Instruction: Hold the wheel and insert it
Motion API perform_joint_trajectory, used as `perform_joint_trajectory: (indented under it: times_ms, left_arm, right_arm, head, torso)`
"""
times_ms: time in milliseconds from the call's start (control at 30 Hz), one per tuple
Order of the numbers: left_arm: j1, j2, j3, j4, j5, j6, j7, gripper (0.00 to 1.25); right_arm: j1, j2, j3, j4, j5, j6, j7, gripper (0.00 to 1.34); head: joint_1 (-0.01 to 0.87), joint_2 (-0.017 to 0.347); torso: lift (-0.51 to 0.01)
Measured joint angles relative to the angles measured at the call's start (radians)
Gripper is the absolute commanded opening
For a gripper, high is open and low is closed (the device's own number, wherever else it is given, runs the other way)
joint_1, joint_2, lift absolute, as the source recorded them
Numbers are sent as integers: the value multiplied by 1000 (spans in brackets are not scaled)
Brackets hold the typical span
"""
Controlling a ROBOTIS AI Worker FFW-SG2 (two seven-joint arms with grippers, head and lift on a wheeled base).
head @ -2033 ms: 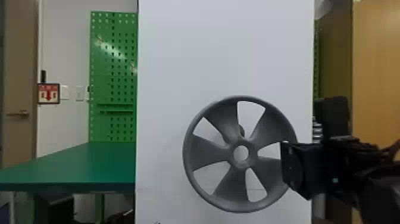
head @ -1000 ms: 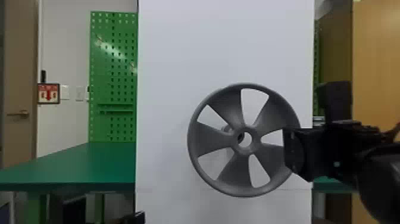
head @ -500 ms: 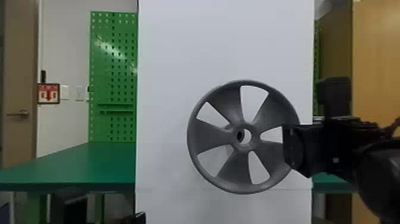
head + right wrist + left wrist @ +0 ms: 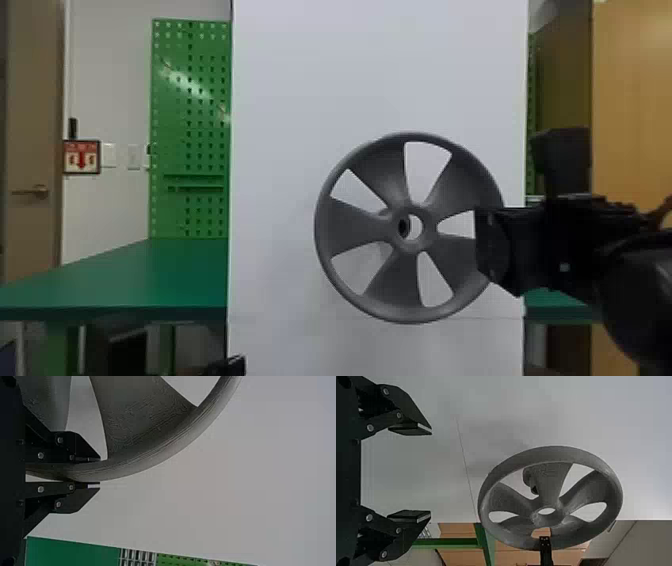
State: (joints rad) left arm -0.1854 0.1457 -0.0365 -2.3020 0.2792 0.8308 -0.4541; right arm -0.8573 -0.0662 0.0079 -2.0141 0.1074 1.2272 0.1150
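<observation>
Background: white panel [image 4: 280,150], centre. Right gripper [image 4: 99,471], clamped on the rim [image 4: 158,453] of the wheel [image 4: 392,277], right of centre in the head view. Left gripper [image 4: 431,473], fingers apart, at left of its wrist view. Step, as judged: aligning hub and grey mount [image 4: 529,477]; next, probably, fine centring, then a straight push panelward.

Soft, even light falls across the white panel [image 4: 380,65], with faint shadows near the wheel [image 4: 395,280] and bright glare streaking the green pegboard [image 4: 170,115].
</observation>
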Motion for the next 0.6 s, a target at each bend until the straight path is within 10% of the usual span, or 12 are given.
perform_joint_trajectory:
  times_ms: [600]
  left_arm:
    - [-4,0,-6,1,-2,0,0,746]
  right_arm:
    - [-8,9,21,7,-2,-9,-5,204]
  head:
    - [0,5]
  torso:
    - [-497]
